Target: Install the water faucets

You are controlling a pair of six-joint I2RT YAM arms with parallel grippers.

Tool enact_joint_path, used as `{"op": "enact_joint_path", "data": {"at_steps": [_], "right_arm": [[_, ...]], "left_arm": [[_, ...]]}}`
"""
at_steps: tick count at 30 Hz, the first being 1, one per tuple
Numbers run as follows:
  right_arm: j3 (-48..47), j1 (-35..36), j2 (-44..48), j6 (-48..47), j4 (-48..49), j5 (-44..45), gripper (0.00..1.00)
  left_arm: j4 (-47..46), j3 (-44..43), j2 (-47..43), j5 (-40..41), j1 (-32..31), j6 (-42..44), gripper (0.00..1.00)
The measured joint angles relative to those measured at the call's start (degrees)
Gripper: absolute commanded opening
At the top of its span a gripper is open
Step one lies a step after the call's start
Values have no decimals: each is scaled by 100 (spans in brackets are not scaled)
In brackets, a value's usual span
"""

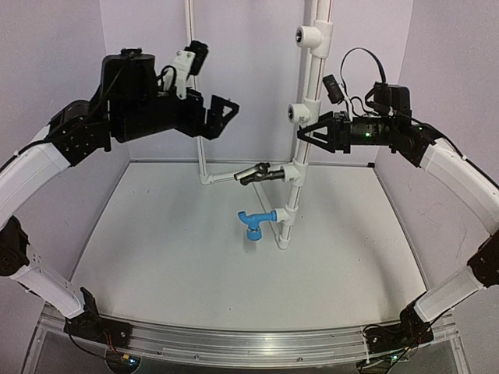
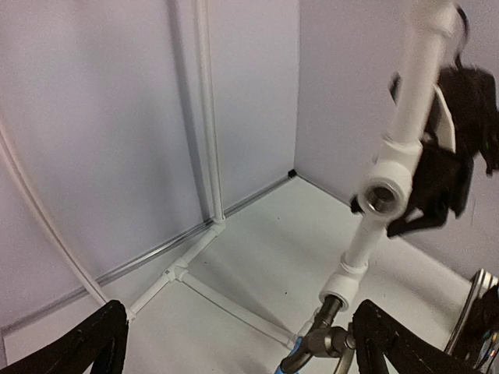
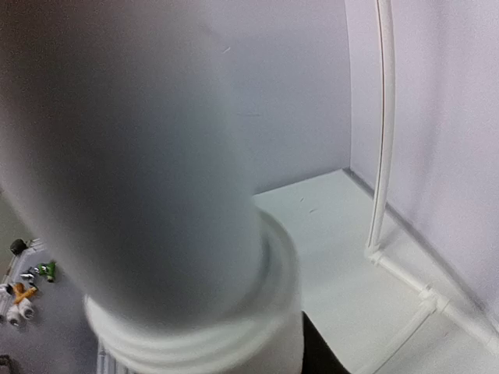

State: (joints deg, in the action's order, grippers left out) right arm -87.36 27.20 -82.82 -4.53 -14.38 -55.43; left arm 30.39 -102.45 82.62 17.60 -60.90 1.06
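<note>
The black faucet [image 1: 260,173] sits in a tee socket on the upright white pipe [image 1: 306,86], sticking out to the left. It also shows in the left wrist view [image 2: 327,336]. The blue faucet [image 1: 254,221] sits in the tee below it, and only a sliver of it [image 2: 295,363] shows in the left wrist view. My left gripper [image 1: 226,111] is open and empty, held in the air up and left of both faucets [image 2: 238,319]. My right gripper [image 1: 306,132] is partly open at the upright pipe above the black faucet. The pipe [image 3: 132,156] fills its wrist view, with one finger [image 3: 331,354] against it.
Two tee sockets [image 1: 298,111] higher on the pipe are empty, and one of them [image 2: 382,195] faces the left wrist camera. Thin white pipes [image 2: 195,284] run along the floor to a rear post [image 1: 201,148]. Walls close in the back and sides. Small fittings [image 3: 23,292] lie outside.
</note>
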Motion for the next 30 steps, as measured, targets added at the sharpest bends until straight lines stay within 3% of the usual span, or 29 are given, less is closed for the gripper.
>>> {"op": "enact_joint_path", "data": {"at_steps": [4, 9, 14, 19, 25, 30], "right_arm": [[88, 13, 5, 272, -514, -29, 68], [128, 24, 59, 429, -859, -24, 98], [256, 5, 438, 464, -1058, 32, 98], [381, -254, 1017, 499, -1104, 49, 98], [427, -1169, 1395, 589, -1305, 11, 98], [436, -2248, 1136, 379, -1641, -100, 98]], "left_arm": [[-11, 301, -374, -70, 550, -1110, 100], [209, 854, -542, -498, 1249, -2484, 100], [433, 1688, -615, -1058, 2115, -3577, 100], [720, 2103, -649, -1624, 2678, -4144, 100], [1172, 2155, -568, -2544, 3625, -4560, 100], [1683, 2114, -241, -2819, 4130, -4602, 100]]}}
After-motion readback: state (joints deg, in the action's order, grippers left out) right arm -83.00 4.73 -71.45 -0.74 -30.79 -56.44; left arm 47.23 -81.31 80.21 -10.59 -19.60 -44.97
